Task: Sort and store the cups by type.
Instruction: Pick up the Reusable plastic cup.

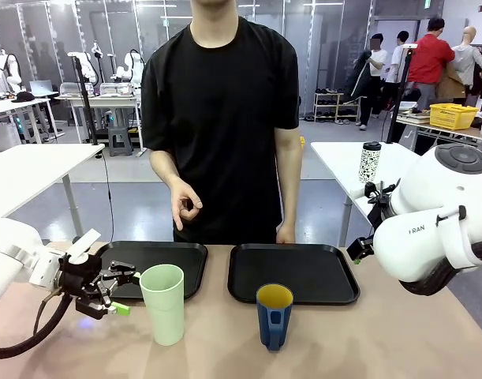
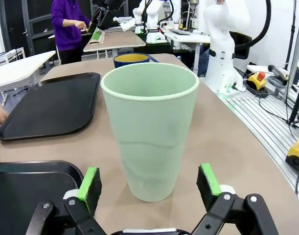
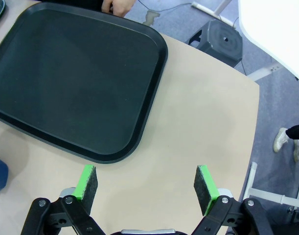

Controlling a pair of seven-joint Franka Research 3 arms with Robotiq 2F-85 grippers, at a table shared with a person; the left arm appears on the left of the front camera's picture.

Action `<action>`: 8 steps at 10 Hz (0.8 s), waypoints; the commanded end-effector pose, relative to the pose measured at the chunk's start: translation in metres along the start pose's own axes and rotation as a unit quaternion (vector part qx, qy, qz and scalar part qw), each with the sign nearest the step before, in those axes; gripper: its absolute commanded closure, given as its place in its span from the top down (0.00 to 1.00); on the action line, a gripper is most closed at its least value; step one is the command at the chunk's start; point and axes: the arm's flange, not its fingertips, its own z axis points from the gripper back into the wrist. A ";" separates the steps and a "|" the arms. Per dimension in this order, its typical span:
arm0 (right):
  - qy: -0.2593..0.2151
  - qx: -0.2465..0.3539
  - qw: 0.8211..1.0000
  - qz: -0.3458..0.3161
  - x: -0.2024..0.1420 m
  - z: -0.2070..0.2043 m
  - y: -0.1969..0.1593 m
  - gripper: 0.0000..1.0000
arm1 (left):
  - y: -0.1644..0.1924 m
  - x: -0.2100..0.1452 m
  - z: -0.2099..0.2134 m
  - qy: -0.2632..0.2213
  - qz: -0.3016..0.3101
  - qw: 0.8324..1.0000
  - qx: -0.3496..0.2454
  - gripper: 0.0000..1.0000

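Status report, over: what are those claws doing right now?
Left gripper open, facing mint tumbler. Right gripper open, empty. Blue mug untouched; nothing blocking.

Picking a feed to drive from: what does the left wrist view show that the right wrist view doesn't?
Left wrist view: the mint-green tumbler upright ahead of the open left pincer, pads clear of it, plus a corner of the left tray. Right wrist view: the open right pincer over bare table, the person's hand by the right tray's edge. Both: the right tray and the blue mug, a sliver in the right wrist view.
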 end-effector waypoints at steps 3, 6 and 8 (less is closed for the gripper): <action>0.000 -0.001 1.000 0.004 -0.002 0.000 0.001 1.00 | 0.015 -0.005 -0.020 -0.030 0.006 1.000 0.005 1.00; 0.000 -0.001 1.000 0.004 -0.002 0.000 0.001 1.00 | 0.024 -0.009 -0.035 -0.037 0.013 0.999 -0.006 1.00; 0.000 -0.001 1.000 0.004 -0.002 0.000 0.001 1.00 | 0.026 -0.010 -0.039 -0.042 0.014 0.999 -0.019 1.00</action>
